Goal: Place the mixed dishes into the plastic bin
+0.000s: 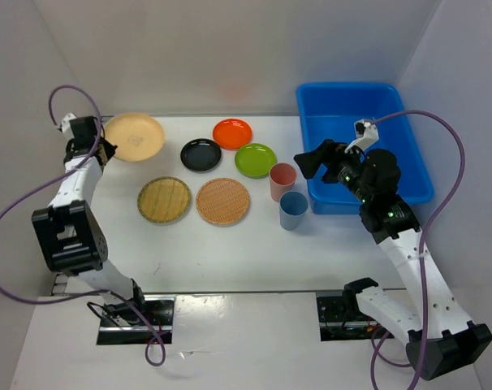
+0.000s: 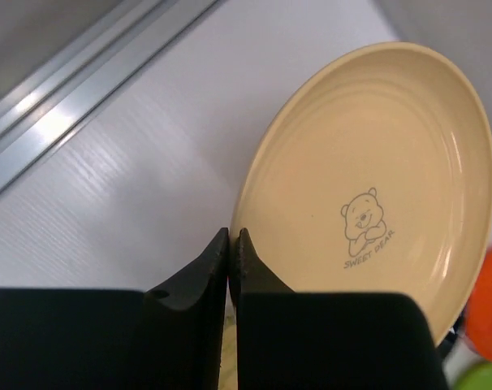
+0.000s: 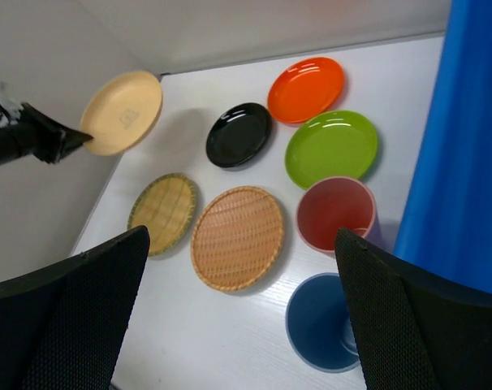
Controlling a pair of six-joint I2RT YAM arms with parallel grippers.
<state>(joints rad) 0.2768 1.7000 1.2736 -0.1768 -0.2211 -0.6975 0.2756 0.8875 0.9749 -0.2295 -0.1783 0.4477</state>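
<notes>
Tan plate [image 2: 368, 187], printed bear motif

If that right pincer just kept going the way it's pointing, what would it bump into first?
Probably the salmon-pink cup, standing just ahead of the open right pincer. Depth is unclear: it might pass beside it and reach the woven tray beyond.

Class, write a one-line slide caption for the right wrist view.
Open right gripper faces the pink cup and blue cup; left gripper pinches the tan plate by its rim.

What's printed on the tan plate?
The round tan plate shows a small bear over SWEET BEAR; best in left wrist view.
</notes>
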